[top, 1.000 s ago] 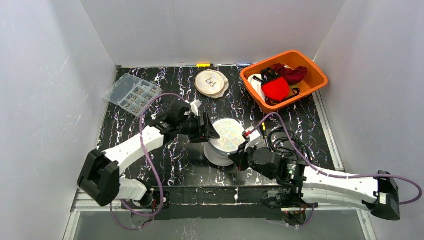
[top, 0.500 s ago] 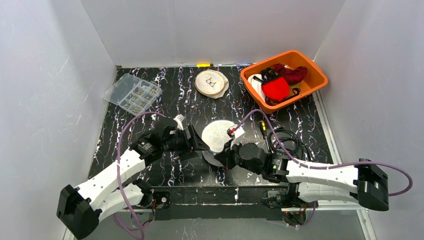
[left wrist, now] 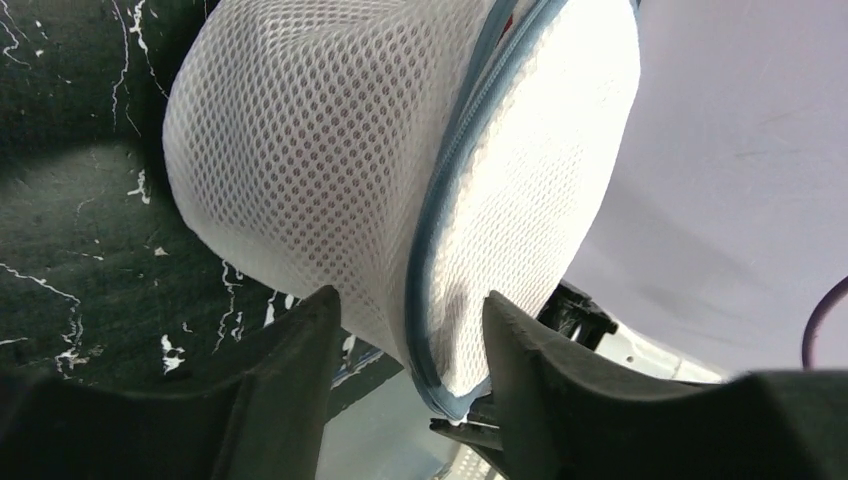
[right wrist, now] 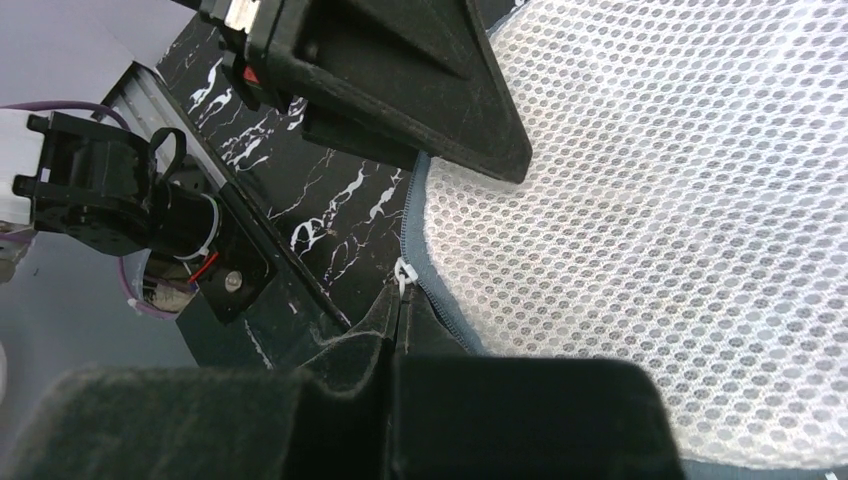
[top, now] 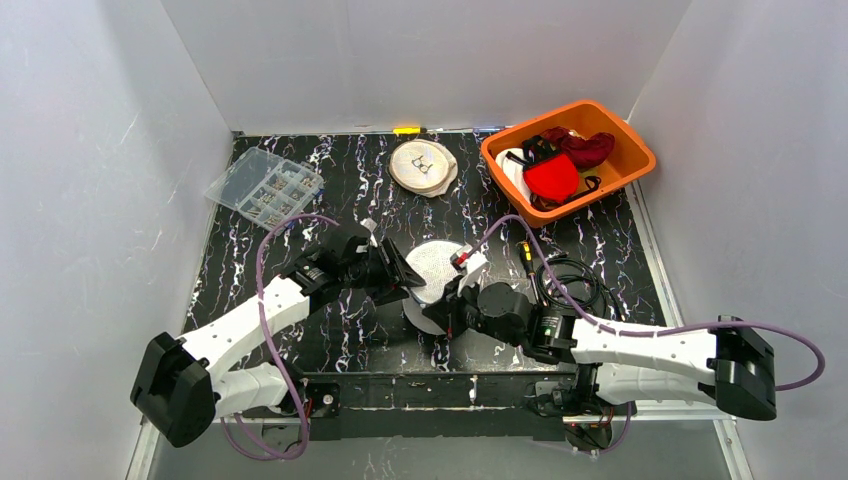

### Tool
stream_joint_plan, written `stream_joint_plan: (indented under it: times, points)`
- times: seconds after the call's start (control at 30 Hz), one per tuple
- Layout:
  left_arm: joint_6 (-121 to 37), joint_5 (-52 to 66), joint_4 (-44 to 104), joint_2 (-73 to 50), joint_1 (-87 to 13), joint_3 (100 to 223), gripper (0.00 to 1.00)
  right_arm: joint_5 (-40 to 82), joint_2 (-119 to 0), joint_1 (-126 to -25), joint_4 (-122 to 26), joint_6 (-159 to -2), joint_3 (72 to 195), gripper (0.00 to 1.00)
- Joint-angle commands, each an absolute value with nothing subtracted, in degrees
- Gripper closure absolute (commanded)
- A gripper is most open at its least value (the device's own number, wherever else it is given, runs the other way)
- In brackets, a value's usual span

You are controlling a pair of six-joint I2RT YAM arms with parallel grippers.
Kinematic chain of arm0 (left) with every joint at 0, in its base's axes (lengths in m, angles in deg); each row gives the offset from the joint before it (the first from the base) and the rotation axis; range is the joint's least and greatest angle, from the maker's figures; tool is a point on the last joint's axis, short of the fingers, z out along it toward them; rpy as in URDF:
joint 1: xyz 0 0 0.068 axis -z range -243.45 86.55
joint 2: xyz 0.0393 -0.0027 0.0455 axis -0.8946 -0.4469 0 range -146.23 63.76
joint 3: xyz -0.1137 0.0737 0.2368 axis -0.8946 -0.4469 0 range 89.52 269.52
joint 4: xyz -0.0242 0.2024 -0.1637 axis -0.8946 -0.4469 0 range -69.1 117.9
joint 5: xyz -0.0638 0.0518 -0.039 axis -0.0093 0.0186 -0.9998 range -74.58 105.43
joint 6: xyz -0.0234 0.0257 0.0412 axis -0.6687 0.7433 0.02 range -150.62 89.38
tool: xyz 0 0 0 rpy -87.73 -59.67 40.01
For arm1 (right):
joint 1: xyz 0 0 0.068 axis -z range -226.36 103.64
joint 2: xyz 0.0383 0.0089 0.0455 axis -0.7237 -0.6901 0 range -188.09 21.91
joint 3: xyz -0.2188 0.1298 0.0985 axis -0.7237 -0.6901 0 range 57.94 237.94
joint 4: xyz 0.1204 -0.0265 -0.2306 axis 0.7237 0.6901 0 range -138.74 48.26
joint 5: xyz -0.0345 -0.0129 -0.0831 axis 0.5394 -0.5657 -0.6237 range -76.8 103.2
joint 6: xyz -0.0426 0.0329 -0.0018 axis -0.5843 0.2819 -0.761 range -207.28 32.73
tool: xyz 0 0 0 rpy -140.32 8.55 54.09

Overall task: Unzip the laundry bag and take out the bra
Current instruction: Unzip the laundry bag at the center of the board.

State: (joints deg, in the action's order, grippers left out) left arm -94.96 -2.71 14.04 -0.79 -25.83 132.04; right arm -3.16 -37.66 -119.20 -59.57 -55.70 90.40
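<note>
Mid-table, between both arms: a light, floppy mesh bag, zip partly open

Bag point(top: 440, 268) stands upright, top rim held up above the table point(top: 340, 190). Right fingers point(right wrist: 370, 350) are closed on the zip point(left wrist: 450, 170) edge, right at the white pull point(right wrist: 403, 272). Left fingers point(left wrist: 300, 370) stand apart astride the rim, with no firm pinch showing. Mesh looks light and soft, likely to crumple and slip. Best hold is probably the stiffer zip tape near the slider, one side bracing while the other draws the pull. Bra does not show through the mesh
</note>
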Motion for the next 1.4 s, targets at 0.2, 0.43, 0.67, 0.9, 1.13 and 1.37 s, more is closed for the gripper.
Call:
stream_joint_plan:
  times: [0.2, 0.43, 0.67, 0.9, 1.13, 1.37]
  points:
    - [-95.3, 1.1, 15.7, -1.6, -25.7, 134.1, 1.00, -6.8, -31.2, -119.8, -57.9, -55.1, 91.2, 0.99]
    - [-93.5, -0.2, 16.2, -1.3, -27.1, 134.2, 1.00, -11.1, -27.5, -119.8, -50.2, -55.3, 90.9, 0.99]
    - [-90.8, -5.9, 19.2, -1.4, -29.5, 133.6, 1.00, -19.5, -20.5, -119.8, -40.8, -53.2, 88.8, 0.99]
    - [-83.0, -18.2, 21.0, -7.2, -32.5, 138.5, 1.00, -21.8, -15.9, -119.8, -37.0, -55.6, 89.4, 0.99]
    - [-79.4, -21.7, 19.6, -13.6, -32.6, 143.9, 0.72, -20.7, -17.1, -119.8, -39.1, -54.7, 88.4, 0.99]
    - [-77.3, -15.5, 4.7, -6.3, -32.6, 141.9, 0.34, -18.1, -20.3, -119.8, -44.0, -54.8, 87.9, 0.99]
